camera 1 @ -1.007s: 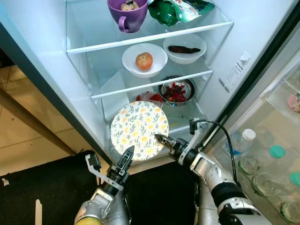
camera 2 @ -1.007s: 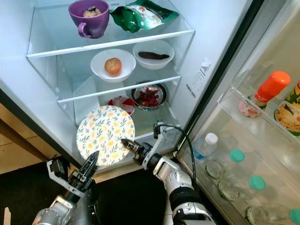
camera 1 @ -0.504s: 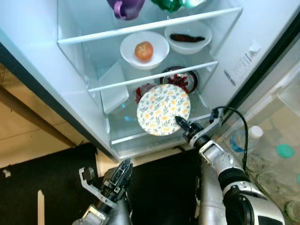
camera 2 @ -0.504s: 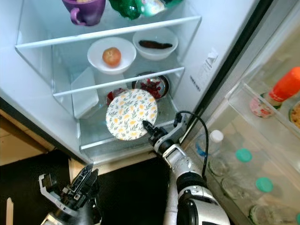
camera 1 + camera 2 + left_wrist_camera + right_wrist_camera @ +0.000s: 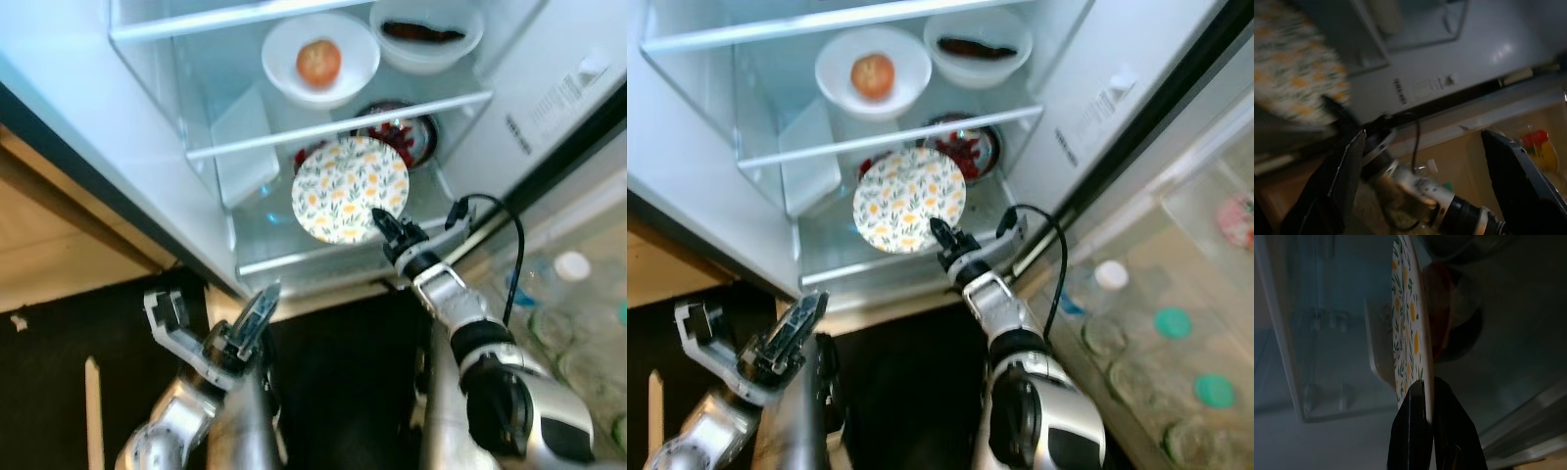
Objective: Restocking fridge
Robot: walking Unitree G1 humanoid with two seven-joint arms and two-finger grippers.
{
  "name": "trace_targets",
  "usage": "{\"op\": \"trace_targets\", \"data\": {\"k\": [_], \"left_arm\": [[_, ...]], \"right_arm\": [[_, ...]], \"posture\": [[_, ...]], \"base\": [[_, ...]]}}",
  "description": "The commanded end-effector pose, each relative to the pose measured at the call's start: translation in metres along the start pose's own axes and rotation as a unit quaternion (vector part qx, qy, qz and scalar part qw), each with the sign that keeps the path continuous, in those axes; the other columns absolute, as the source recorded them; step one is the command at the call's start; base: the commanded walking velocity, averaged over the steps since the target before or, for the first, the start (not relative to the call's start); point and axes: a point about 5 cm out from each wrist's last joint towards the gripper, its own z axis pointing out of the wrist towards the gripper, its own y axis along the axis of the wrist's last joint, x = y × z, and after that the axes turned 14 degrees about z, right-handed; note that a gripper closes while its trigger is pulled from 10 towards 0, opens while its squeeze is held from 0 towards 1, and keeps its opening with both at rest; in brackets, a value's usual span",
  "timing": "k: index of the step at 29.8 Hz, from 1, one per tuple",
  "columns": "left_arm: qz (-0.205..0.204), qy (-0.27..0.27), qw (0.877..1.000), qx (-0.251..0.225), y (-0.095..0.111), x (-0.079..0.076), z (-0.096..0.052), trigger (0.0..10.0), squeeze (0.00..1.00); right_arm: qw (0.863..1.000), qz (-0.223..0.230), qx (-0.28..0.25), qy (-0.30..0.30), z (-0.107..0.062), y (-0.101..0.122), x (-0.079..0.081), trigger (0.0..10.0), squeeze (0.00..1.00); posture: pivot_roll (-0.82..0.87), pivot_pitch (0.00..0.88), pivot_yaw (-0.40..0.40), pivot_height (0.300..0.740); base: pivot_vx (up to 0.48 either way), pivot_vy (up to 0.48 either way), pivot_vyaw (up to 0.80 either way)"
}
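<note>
The right claw (image 5: 384, 221) pinches the flowery plate (image 5: 350, 189) by its edge — under the fridge's glass shelf (image 5: 333, 127). The left claw (image 5: 257, 315) hangs apart, below the plate.

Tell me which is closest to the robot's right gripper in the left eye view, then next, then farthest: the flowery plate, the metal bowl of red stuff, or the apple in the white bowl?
From the right gripper:
1. Round flowery plate with yellow and green print: its edge is pinched in the gripper, bottom shelf.
2. Metal bowl of red food: right behind the plate.
3. Red-orange apple in the white bowl: one shelf up, to the left.
</note>
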Motion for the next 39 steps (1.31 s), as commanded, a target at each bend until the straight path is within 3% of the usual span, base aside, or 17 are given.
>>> {"op": "trace_targets", "data": {"k": [1, 2, 3, 5, 8, 13, 16, 26, 35, 39], "left_arm": [[0.030, 0.003, 0.998, 0.052, -0.005, -0.011, 0.002, 10.0, 0.94], [0.038, 0.005, 0.997, 0.065, -0.006, -0.014, 0.003, 10.0, 0.54], [0.038, 0.005, 0.997, 0.065, -0.006, -0.014, 0.003, 10.0, 0.54], [0.069, 0.007, 0.992, 0.102, -0.006, -0.025, 0.007, 10.0, 0.00], [0.097, 0.010, 0.987, 0.131, -0.008, -0.033, 0.009, 10.0, 0.00], [0.109, 0.010, 0.983, 0.147, -0.009, -0.039, 0.009, 10.0, 0.00], [0.149, 0.005, 0.971, 0.188, -0.013, -0.048, 0.008, 10.0, 0.00], [0.225, 0.023, 0.956, 0.190, -0.001, -0.055, 0.019, 10.0, 0.00], [0.250, 0.021, 0.949, 0.191, 0.004, -0.062, 0.022, 10.0, 0.00], [0.264, 0.015, 0.942, 0.205, 0.004, -0.067, 0.021, 10.0, 0.00]], "right_arm": [[1.000, 0.021, -0.017, 0.004, 0.002, 0.000, 0.001, 0.0, 0.00], [0.999, 0.024, -0.020, 0.011, 0.005, 0.002, 0.006, 0.0, 0.00], [0.999, 0.024, -0.020, 0.011, 0.005, 0.002, 0.006, 0.0, 0.00], [0.999, 0.031, -0.035, 0.028, 0.013, 0.007, 0.018, 0.0, 0.00], [0.997, 0.035, -0.053, 0.042, 0.019, 0.014, 0.030, 0.0, 0.00], [0.996, 0.033, -0.063, 0.049, 0.023, 0.020, 0.037, 0.0, 0.00], [0.993, 0.026, -0.099, 0.049, 0.027, 0.038, 0.050, 0.0, 0.00], [0.986, 0.015, -0.160, 0.051, 0.028, 0.063, 0.065, 0.0, 0.00], [0.977, 0.028, -0.208, 0.029, 0.023, 0.082, 0.066, 0.0, 0.00], [0.965, 0.062, -0.255, 0.011, 0.017, 0.097, 0.065, 0.0, 0.00]], "posture": [[0.17, 0.538, 0.040, 0.526], [0.19, 0.551, 0.050, 0.526], [0.19, 0.551, 0.050, 0.526], [0.21, 0.565, 0.062, 0.526], [0.24, 0.589, 0.083, 0.526], [0.26, 0.603, 0.092, 0.526], [0.30, 0.630, 0.110, 0.526], [0.34, 0.653, 0.128, 0.526], [0.37, 0.667, 0.140, 0.526], [0.41, 0.670, 0.154, 0.526]], "base": [[0.000, 0.000, 0.00], [0.000, 0.000, 0.00], [0.000, 0.000, 0.00], [0.000, 0.000, 0.00], [0.000, 0.000, 0.00], [0.000, 0.000, 0.00], [0.000, 0.000, 0.00], [0.000, 0.000, 0.00], [0.000, 0.000, 0.00], [0.000, 0.000, 0.00]]}}
